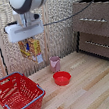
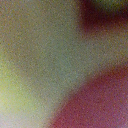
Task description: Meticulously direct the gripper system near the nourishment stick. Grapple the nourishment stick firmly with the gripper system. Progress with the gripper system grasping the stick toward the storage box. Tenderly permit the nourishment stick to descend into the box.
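The nourishment stick (image 1: 31, 49), a yellow package with red and white print, hangs in the air below the white gripper head. My gripper (image 1: 27, 41) is shut on its upper end, high above the wooden table. The storage box (image 1: 26, 86), a red lattice basket with a grey-blue rim, stands at the exterior view's lower left, below the held package and to its left. The wrist view is a heavy blur of grey, yellow-green and dark red patches, and nothing in it can be told apart.
A small pink cup (image 1: 55, 63) stands behind a round red bowl (image 1: 62, 78) near the table's middle. A brown wooden drawer cabinet (image 1: 96, 26) fills the exterior view's right. A black cable runs from the arm toward the cabinet.
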{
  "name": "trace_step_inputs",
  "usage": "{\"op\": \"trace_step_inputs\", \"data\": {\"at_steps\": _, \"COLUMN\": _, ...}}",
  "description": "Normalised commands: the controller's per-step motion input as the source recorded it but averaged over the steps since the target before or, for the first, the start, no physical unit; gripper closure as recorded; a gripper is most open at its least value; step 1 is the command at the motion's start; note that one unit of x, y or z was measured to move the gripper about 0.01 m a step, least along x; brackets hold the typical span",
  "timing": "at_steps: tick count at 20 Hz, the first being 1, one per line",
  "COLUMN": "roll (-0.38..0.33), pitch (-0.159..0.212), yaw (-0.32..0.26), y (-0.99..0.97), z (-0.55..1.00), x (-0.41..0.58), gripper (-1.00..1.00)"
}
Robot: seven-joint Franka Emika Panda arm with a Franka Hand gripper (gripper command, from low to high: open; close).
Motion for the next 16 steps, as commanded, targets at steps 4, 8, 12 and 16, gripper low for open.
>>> {"op": "trace_step_inputs", "data": {"at_steps": 4, "roll": 0.000, "pitch": 0.044, "yaw": 0.000, "y": 0.90, "z": 0.46, "x": 0.000, "gripper": 1.00}}
{"op": "trace_step_inputs", "data": {"at_steps": 8, "roll": -0.017, "pitch": 0.035, "yaw": 0.000, "y": 0.94, "z": 0.21, "x": -0.034, "gripper": 1.00}}
{"op": "trace_step_inputs", "data": {"at_steps": 12, "roll": -0.072, "pitch": 0.002, "yaw": 0.000, "y": 0.84, "z": -0.09, "x": -0.261, "gripper": 1.00}}
{"op": "trace_step_inputs", "data": {"at_steps": 16, "roll": -0.043, "pitch": 0.000, "yaw": 0.015, "y": 0.57, "z": -0.30, "x": -0.387, "gripper": 1.00}}
